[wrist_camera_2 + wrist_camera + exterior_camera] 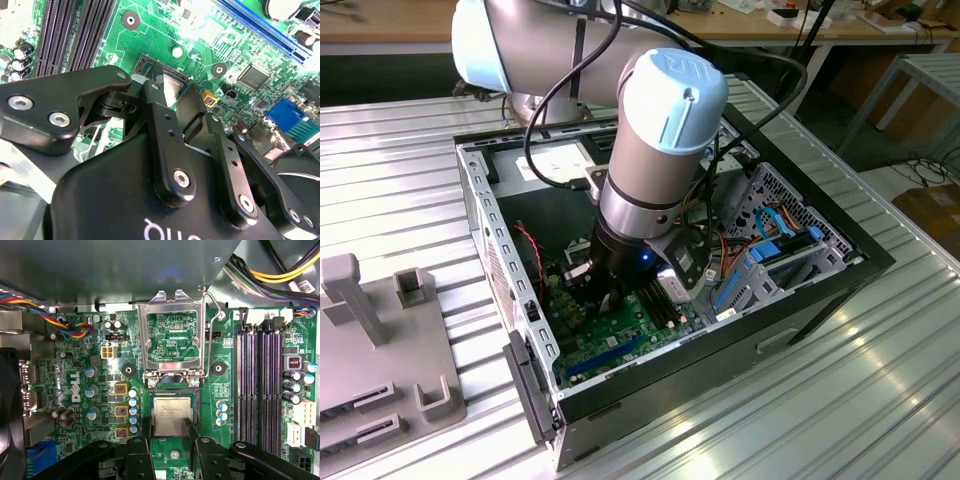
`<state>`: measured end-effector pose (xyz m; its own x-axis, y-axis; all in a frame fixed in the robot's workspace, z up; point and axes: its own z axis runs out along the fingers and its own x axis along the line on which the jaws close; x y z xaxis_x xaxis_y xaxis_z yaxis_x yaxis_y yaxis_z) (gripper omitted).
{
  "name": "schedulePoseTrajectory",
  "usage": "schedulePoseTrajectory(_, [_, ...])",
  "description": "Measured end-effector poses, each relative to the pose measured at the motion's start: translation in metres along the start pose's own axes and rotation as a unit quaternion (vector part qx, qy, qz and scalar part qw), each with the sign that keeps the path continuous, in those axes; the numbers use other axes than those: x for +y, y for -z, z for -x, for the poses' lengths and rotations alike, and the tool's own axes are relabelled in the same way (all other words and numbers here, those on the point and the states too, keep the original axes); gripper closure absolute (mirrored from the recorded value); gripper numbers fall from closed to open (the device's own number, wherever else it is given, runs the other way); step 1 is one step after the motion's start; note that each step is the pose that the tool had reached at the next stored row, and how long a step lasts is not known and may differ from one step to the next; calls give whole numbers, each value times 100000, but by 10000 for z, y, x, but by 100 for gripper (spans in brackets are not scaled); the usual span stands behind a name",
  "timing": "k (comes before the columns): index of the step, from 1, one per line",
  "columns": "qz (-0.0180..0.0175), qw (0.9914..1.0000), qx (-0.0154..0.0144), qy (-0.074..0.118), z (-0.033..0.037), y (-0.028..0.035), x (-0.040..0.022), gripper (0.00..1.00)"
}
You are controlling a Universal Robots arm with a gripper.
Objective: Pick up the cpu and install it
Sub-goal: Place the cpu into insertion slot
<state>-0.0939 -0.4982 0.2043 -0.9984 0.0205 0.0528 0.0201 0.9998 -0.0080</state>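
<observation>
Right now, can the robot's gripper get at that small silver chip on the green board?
Likely yes: the gripper sits right over the chip, and the hinged metal frame is swung open, clear of it.

My arm (655, 170) is a run of brushed silver-grey tubes, and each joint is closed by a rounded pale blue cap (672, 95) with a small raised tab. A black cable (552, 110) loops along the outside. A dark ring divides the silver wrist from the black collar (620, 268) under it, where a small blue light (646, 261) glows. My tool (172, 91) is glossy black, its rounded plates and bars pinned with silver screws (181, 178), and white lettering (167, 231) runs across its housing.
</observation>
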Motion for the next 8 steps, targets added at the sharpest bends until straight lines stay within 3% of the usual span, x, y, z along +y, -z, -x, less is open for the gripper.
schedulePoseTrajectory(8, [-10,100000,6,0,5,-19,-2,62])
